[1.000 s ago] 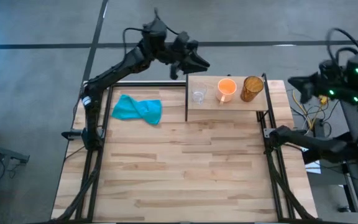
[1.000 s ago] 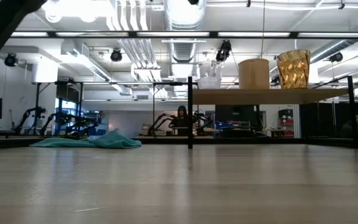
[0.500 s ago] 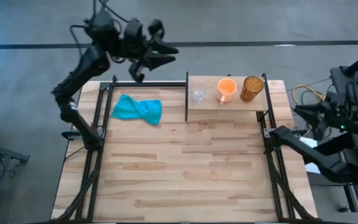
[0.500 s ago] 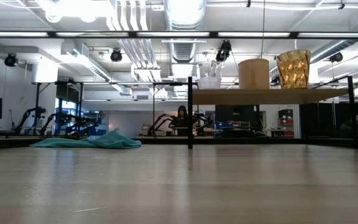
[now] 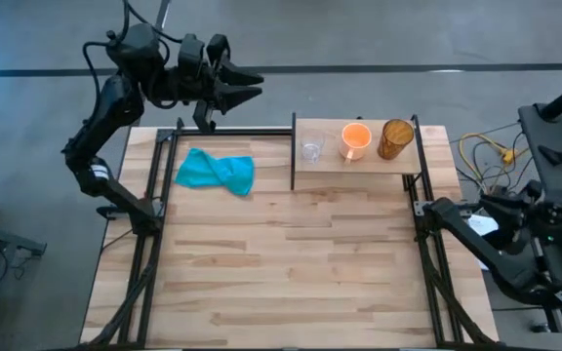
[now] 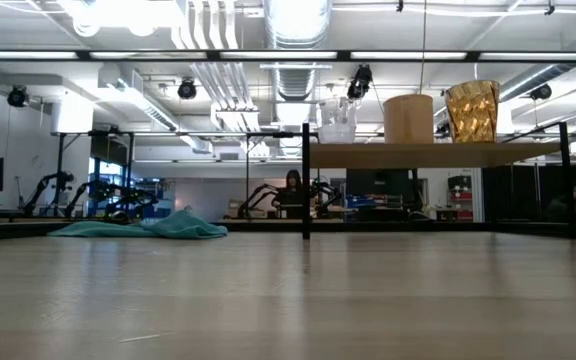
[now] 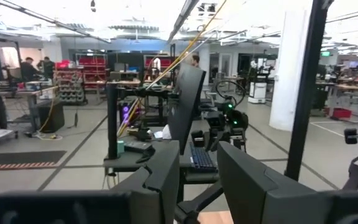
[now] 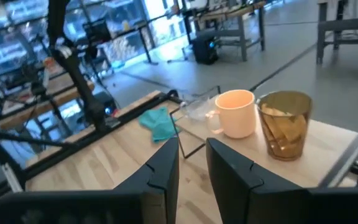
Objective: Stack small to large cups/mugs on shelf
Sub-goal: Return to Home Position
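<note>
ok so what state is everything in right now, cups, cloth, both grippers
clear glass cup: upright on the shelf, left end of the row
orange mug: upright, middle
brown cup: upright, right end
teal cloth: crumpled on the table, left of the shelf
left gripper: open, empty, beyond the table's far edge
right gripper: open, empty, off the table's right side

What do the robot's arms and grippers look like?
The left arm and right arm are black, slender jointed links. A black cable loops over the left arm. The left gripper and right gripper each have two dark, flat, angular fingers.
</note>
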Robot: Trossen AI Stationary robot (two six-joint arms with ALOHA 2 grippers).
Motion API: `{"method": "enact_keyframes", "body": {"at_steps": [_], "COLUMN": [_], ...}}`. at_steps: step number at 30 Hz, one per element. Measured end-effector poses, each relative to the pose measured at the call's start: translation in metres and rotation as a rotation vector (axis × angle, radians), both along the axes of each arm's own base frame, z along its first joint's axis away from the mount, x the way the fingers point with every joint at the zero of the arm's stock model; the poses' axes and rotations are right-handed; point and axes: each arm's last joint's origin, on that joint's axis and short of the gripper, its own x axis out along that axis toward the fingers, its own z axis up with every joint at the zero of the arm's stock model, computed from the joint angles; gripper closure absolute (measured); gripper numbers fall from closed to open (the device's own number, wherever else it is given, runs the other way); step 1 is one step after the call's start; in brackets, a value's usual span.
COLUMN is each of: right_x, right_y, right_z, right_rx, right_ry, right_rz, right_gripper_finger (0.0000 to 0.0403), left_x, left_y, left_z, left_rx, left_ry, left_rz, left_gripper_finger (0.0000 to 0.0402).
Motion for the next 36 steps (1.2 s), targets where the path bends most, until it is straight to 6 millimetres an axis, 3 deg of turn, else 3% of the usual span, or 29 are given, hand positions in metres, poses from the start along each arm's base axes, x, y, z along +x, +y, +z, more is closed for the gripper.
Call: {"method": "enact_keyframes", "body": {"at_steps": [9,14,21,28,36], "right_x": [-0.034,-0.056,-0.078,-0.081,-0.084], "right_y": [0.014,0.004,-0.036,-0.079,-0.109], "right_z": [-0.027,-0.038,-0.037,-0.035,-0.042], "right_rx": [-0.002,0.0,0.038,0.035,-0.025], "right_ry": [-0.088,-0.1,-0.07,-0.003,-0.007], "right_rz": [-0.034,0.011,0.15,0.199,0.222], "right_gripper_finger": [0.0326,0.0326,0.0326,0.0326,0.0326], "left_x": [-0.001,-0.001,-0.001,0.0,0.009], "left_y": [0.0,0.0,0.001,0.004,0.014], "left_z": [0.001,0.001,0.0,-0.002,-0.022], "left_rx": [0.015,0.013,0.013,0.059,-0.031], "left_ry": [-0.006,-0.005,-0.005,0.019,0.139], "left_rz": [0.028,0.032,0.035,0.153,0.342], "left_gripper_finger": [0.0306,0.0306,0.0306,0.0306,0.0306]}}
